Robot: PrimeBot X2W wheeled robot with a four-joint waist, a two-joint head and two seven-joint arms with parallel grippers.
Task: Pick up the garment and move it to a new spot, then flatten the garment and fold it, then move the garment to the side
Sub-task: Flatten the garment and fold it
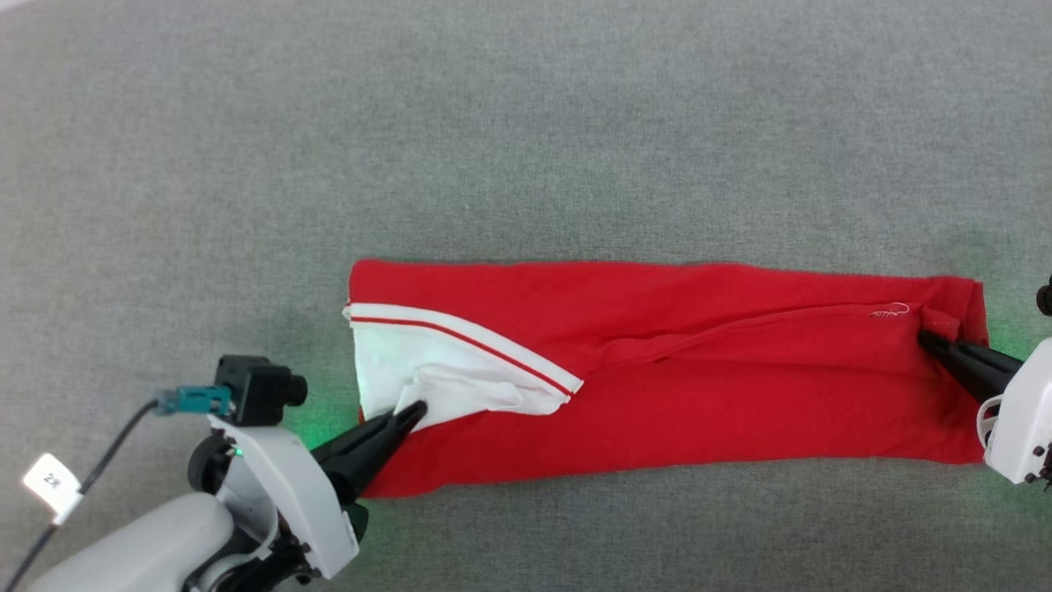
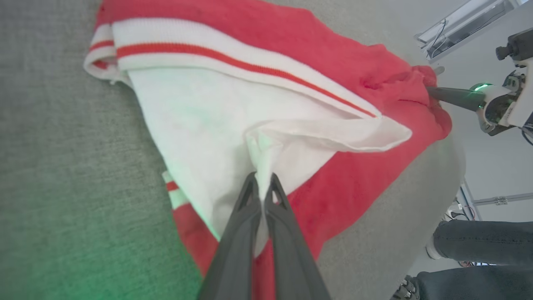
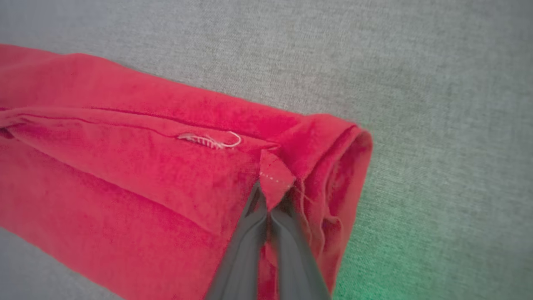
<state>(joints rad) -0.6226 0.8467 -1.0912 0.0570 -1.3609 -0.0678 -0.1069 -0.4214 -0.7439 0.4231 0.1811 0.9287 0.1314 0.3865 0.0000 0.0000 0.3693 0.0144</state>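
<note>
The garment (image 1: 707, 386) lies as a long red folded band across the grey surface, its white panel (image 1: 411, 362) with striped trim at the left end. My left gripper (image 1: 415, 409) is shut on a pinch of the white panel (image 2: 233, 125); in the left wrist view the white cloth rises between the fingertips of the left gripper (image 2: 261, 180). At the right end my right gripper (image 1: 925, 335) is shut on a red corner flap of the garment (image 3: 125, 166), and that flap stands between the tips of the right gripper (image 3: 270, 196).
Grey felt-like surface (image 1: 526, 123) stretches on all sides of the garment. In the left wrist view a person's legs (image 2: 479, 241) stand past the table's far edge, with my right gripper (image 2: 431, 91) at the garment's far end.
</note>
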